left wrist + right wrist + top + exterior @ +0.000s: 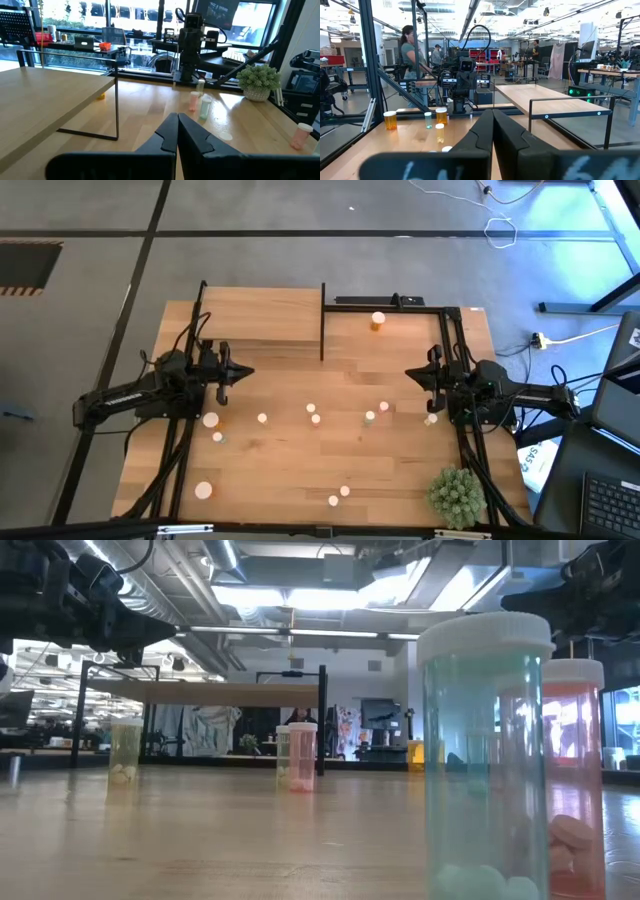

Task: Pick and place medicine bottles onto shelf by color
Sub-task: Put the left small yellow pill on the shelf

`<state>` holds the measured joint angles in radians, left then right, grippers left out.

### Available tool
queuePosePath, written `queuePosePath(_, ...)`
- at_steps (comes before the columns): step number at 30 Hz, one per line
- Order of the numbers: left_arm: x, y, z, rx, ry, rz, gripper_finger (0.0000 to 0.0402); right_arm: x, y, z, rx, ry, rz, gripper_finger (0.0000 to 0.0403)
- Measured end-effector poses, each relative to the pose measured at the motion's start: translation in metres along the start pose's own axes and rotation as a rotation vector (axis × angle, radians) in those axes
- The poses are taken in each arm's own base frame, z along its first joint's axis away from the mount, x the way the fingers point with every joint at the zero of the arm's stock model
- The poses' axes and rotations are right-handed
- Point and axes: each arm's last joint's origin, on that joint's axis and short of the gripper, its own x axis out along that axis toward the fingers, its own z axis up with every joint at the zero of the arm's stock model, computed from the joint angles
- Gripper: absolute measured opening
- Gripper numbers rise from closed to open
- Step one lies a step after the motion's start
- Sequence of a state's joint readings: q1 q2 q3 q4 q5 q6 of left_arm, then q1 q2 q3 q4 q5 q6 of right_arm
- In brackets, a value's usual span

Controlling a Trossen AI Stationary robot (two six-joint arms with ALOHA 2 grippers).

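Landmark: shelf (pixel 262 315), raised light-wood platform with black posts at far edge of bench (pixel 300 470).

Left pincer (pixel 246 373) just in front of shelf, fingers pressed together, holding nothing; moving, no grasp begun.

Right pincer (pixel 410 374) well to right of shelf, facing left pincer, closed, empty.

Medicine bottles (pixel 314 413) scattered on bench in front of shelf, between and beyond arms, all upright, none gripped. One orange bottle (pixel 377 321) stands beside shelf, inside black frame. Shelf top bare; sorting apparently not started.

Plant ball (pixel 456 493) at near right corner, far from shelf.
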<state>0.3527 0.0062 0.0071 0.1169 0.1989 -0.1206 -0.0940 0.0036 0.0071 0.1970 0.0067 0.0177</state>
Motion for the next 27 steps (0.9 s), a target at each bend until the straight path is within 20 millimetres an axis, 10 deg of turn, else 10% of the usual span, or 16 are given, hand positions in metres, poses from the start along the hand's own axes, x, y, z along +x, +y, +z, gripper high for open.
queuePosePath(5,-0.001,-0.001,0.015,0.056,-0.068,0.045,0.0000,0.000,0.000,0.000,-0.023,0.000,-0.001,0.0013)
queuePosePath(16,-0.024,-0.020,0.124,0.058,0.063,0.004,0.0000,0.000,0.000,0.000,-0.130,-0.001,-0.003,0.0013)
queuePosePath(27,0.023,-0.015,0.164,-0.119,0.530,0.088,0.0000,0.000,0.000,0.012,-0.047,0.029,-0.001,0.0013)
